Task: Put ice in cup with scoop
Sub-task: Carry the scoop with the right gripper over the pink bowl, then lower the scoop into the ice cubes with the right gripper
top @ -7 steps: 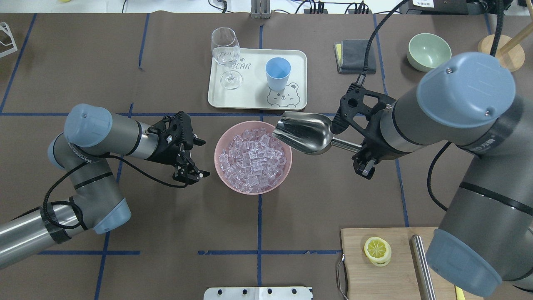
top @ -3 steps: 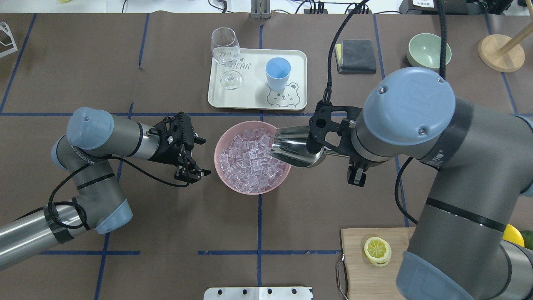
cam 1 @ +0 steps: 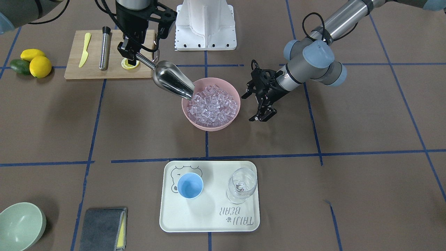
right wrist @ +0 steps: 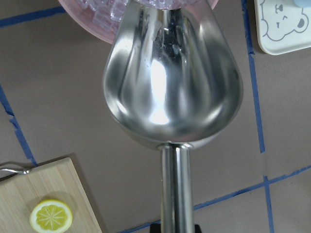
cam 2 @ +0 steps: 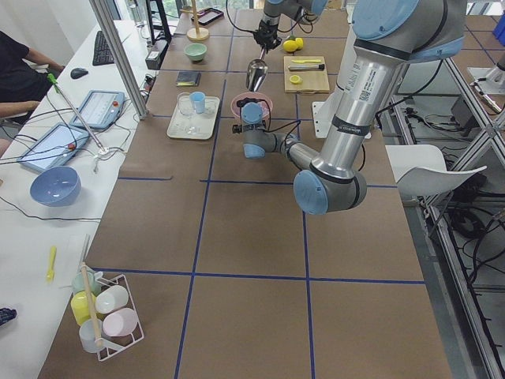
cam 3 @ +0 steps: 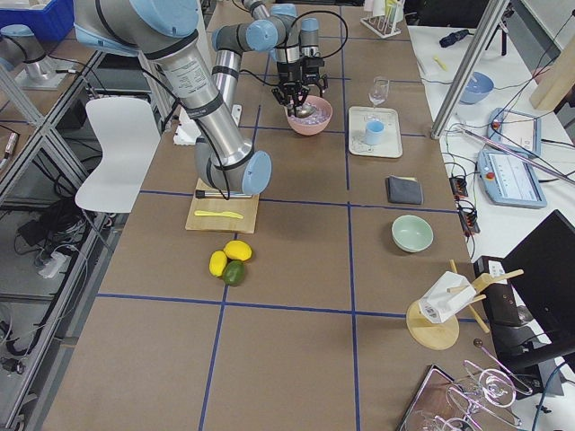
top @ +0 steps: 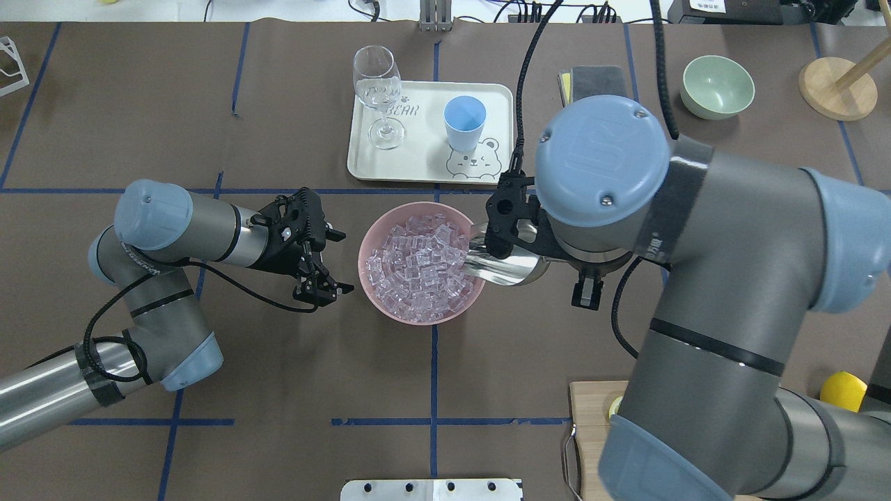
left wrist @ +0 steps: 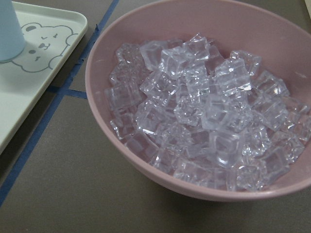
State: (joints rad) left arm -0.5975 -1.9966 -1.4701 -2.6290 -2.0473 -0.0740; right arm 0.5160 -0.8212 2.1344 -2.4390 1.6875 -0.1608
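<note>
The ice (cam 1: 210, 104) is heaped in a pink bowl (cam 1: 209, 126) at mid-table; it also shows in the overhead view (top: 418, 264) and the left wrist view (left wrist: 204, 111). My right gripper (cam 1: 133, 55) is shut on the rod handle of the steel scoop (cam 1: 172, 82). The scoop slopes down with its mouth against the ice at the bowl's rim. Its trough (right wrist: 170, 87) looks empty. My left gripper (top: 341, 263) is open and empty beside the bowl's other side, apart from it. The light-blue cup (cam 1: 190, 185) stands upright on the cream tray (cam 1: 209, 218).
A clear wine glass (cam 1: 242, 184) stands on the tray beside the cup. A wooden board (cam 1: 87, 71) carries a yellow knife (cam 1: 83, 48), a steel cylinder (cam 1: 104, 48) and a lemon half. A green bowl (cam 1: 19, 225) and a grey cloth (cam 1: 101, 228) lie to one side of the tray.
My right arm has turned the scoop a little, with its mouth still at the bowl's rim. The left arm has barely moved.
</note>
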